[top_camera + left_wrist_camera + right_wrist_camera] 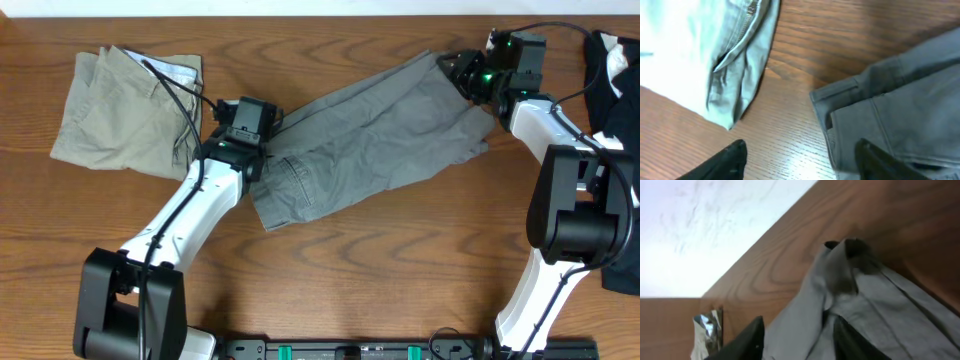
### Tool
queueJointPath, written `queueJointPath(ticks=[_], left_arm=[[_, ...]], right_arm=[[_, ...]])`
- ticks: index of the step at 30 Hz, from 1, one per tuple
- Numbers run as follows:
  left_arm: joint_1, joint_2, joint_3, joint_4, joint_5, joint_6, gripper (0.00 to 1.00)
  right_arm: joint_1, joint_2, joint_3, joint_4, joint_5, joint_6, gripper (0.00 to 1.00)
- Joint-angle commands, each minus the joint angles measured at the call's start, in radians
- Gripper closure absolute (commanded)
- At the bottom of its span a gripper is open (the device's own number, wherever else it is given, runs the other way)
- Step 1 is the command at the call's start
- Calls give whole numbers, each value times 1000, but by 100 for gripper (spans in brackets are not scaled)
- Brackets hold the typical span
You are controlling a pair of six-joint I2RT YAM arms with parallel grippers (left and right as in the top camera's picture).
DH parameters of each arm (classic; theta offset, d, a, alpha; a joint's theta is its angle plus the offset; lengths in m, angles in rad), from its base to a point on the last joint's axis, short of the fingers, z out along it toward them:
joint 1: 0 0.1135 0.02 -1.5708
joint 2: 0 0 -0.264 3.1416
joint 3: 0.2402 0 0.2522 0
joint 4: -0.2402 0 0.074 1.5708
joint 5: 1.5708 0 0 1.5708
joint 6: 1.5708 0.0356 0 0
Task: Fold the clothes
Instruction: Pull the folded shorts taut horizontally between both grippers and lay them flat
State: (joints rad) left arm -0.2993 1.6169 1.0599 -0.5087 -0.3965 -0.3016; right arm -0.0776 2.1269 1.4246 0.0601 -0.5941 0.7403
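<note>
The mid-grey shorts (370, 140) lie spread out diagonally on the wooden table, leg hems at the lower left and waistband at the upper right. My left gripper (245, 125) is open at the leg hems' end. In the left wrist view its fingers (800, 157) straddle bare wood and the shorts' corner (890, 110). My right gripper (465, 72) is at the waistband end. In the right wrist view its fingers (797, 340) stand apart with a raised fold of the grey cloth (840, 295) between them.
The folded beige-khaki shorts (125, 105) lie at the back left, close to my left gripper, and also show in the left wrist view (735, 65). A black-and-white garment (615, 70) lies at the right edge. The table's far edge (760, 235) runs just behind my right gripper.
</note>
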Motion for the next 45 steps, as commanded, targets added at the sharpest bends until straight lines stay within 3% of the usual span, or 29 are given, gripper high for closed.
queueJointPath(ticks=[1,5,10,13,15,20,24,27,32,36,41,45], left_arm=[[16,-52,14,-14,-27,-3,27],[19,-145,14,-59,74,-13,28],[17,-185,9,-70,361,124,65],[17,-160,-14,-71,411,151,81],[17,-124,-19,-82,425,152,87],[17,-45,-19,-89,488,152,83],[17,-24,-19,-90,498,153,69],[20,-25,-19,-90,497,153,62],[19,-24,-19,-90,498,164,51],[19,-24,-19,-90,498,171,47],[19,-24,-19,-89,522,171,46],[19,-24,-19,-79,563,171,47]], right_arm=[[-14,-31,21,-43,-69,-128,56],[-20,-95,21,-259,-53,-317,55],[-6,-167,21,-574,217,-464,60],[13,-162,18,-642,281,-472,78],[23,-143,9,-648,286,-472,83],[34,-63,-16,-599,299,-430,86],[42,27,-16,-593,299,-410,97],[43,71,-16,-688,360,-357,99],[43,64,-16,-964,732,-232,99],[43,21,-16,-1111,860,-210,99],[46,-92,-16,-1130,836,-294,99],[46,-213,-16,-997,544,-524,99]])
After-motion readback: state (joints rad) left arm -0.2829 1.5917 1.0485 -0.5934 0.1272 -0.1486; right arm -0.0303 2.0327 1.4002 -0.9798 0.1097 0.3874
